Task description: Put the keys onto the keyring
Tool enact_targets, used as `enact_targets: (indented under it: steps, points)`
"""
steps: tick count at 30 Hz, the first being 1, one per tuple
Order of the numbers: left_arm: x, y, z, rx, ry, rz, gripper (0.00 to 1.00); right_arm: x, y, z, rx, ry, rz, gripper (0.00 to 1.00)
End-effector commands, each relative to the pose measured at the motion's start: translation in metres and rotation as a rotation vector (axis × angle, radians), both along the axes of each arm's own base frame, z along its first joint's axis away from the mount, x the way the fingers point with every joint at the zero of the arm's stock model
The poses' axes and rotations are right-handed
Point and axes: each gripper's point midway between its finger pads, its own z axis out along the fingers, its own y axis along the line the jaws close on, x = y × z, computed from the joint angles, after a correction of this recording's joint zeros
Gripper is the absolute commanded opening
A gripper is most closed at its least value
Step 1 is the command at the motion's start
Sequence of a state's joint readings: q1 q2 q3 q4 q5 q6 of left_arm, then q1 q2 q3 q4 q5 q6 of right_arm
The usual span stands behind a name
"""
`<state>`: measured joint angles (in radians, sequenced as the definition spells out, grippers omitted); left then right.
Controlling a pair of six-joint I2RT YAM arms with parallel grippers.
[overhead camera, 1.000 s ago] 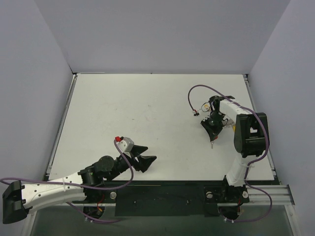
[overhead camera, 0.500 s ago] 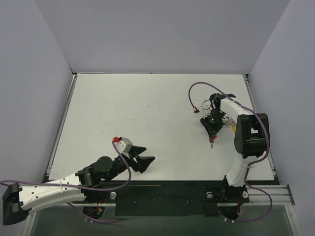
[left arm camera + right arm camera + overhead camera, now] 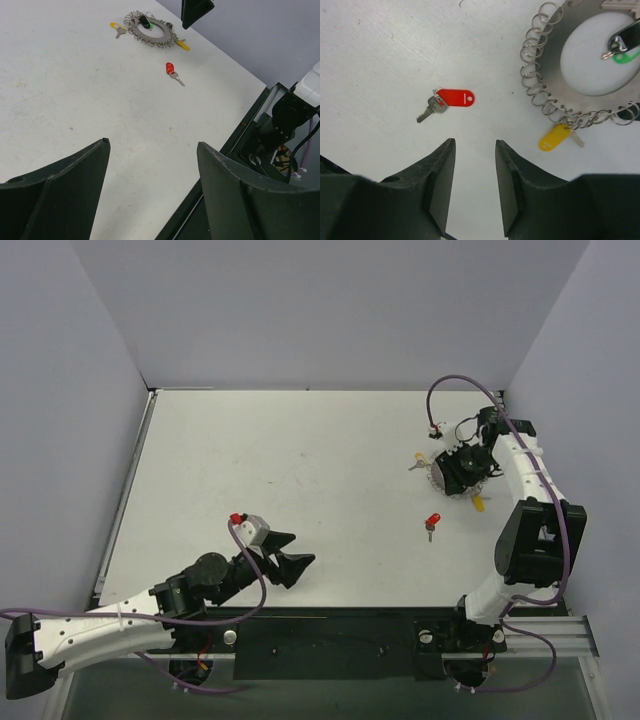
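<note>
A red key (image 3: pixel 432 524) (image 3: pixel 451 99) lies loose on the white table, apart from both grippers. The keyring (image 3: pixel 530 75) (image 3: pixel 152 31), a silvery coil, lies at the back right with a yellow key (image 3: pixel 554 137) and a green key (image 3: pixel 625 56) at it. A second yellow key (image 3: pixel 116 27) lies at its far side. My right gripper (image 3: pixel 475 142) (image 3: pixel 458 478) hovers over the keyring's near edge, open and holding nothing. My left gripper (image 3: pixel 152 144) (image 3: pixel 290 555) stands wide open and empty near the table's front edge.
A black rail (image 3: pixel 330 640) runs along the table's near edge, below my left gripper. Grey walls close in the left, back and right sides. The right arm's purple cable (image 3: pixel 455 385) loops above the keyring.
My right gripper opened and let go of the red key, which now lies on the table. The right arm swung back and right to the keyring. The left arm barely moved.
</note>
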<state>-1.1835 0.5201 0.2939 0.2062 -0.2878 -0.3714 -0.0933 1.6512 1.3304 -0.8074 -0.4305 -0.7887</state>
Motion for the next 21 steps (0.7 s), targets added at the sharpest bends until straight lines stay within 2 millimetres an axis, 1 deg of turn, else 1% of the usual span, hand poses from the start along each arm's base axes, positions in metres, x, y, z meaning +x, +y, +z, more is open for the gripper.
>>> enact_targets:
  steps: [1, 2, 5, 9, 10, 11, 14, 16, 18, 19, 20, 21]
  points:
    - [0.004, -0.006, 0.02, -0.053, 0.014, 0.005, 0.8, 0.017, 0.0, 0.01, 0.034, -0.039, 0.047, 0.38]
    - [0.005, -0.008, 0.019, -0.051, 0.025, 0.006, 0.8, 0.025, -0.001, 0.012, 0.027, -0.056, 0.034, 0.39]
    - [0.007, -0.011, 0.015, -0.064, 0.069, 0.012, 0.81, 0.042, -0.005, 0.007, 0.017, -0.046, -0.02, 0.44]
    - [0.007, -0.012, 0.012, -0.093, 0.098, 0.014, 0.81, 0.057, -0.009, -0.002, -0.008, -0.04, -0.092, 0.46]
    - [0.008, -0.011, 0.008, -0.093, 0.105, 0.02, 0.81, 0.058, -0.009, -0.004, -0.009, -0.03, -0.118, 0.46]
    - [0.009, -0.011, 0.009, -0.105, 0.11, 0.023, 0.81, 0.06, -0.011, -0.009, -0.022, -0.019, -0.157, 0.46]
    - [0.01, -0.009, 0.004, -0.114, 0.122, 0.031, 0.81, 0.058, -0.022, -0.018, -0.046, -0.001, -0.256, 0.44]
    - [0.011, -0.008, 0.001, -0.121, 0.127, 0.037, 0.81, 0.052, -0.03, -0.028, -0.085, 0.008, -0.316, 0.43]
    - [0.01, -0.008, -0.002, -0.128, 0.136, 0.039, 0.81, 0.047, -0.037, -0.033, -0.119, 0.0, -0.35, 0.42]
    - [0.01, -0.008, -0.005, -0.132, 0.139, 0.037, 0.81, 0.045, -0.042, -0.037, -0.134, -0.011, -0.399, 0.42]
    - [0.011, -0.007, -0.006, -0.136, 0.138, 0.04, 0.81, 0.044, -0.044, -0.038, -0.146, -0.013, -0.434, 0.4]
    - [0.011, -0.007, -0.008, -0.138, 0.138, 0.042, 0.81, 0.043, -0.048, -0.043, -0.161, -0.01, -0.488, 0.37]
